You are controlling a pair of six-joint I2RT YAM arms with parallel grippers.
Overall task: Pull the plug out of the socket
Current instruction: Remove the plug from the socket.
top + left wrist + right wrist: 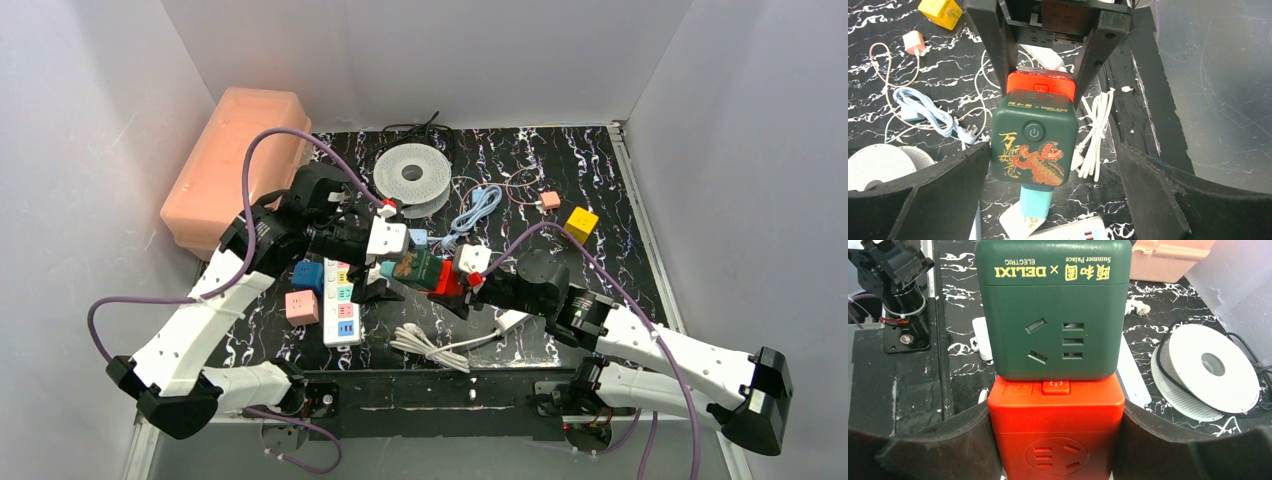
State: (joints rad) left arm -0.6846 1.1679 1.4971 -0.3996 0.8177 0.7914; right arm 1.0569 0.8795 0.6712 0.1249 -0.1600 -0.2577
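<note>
A dark green cube socket (1034,137) with a dragon print sits plugged end to end into a red cube socket (1055,432). A teal plug (1036,201) sticks out of the green cube's other end. My right gripper (1055,440) is shut on the red cube, both pads pressed on its sides. Around the green cube (418,268) stands my left gripper (1052,150), open; its left finger (923,200) is close to the cube and its right finger (1158,195) is well apart. The stack hangs above the table.
A white power strip (340,300) lies under my left gripper, with blue (308,273) and pink (301,306) cubes beside it. A white cable coil (430,345) lies at the front. A white spool (413,175), a light blue cable (478,210), a yellow cube (581,222) and a pink box (235,165) are behind.
</note>
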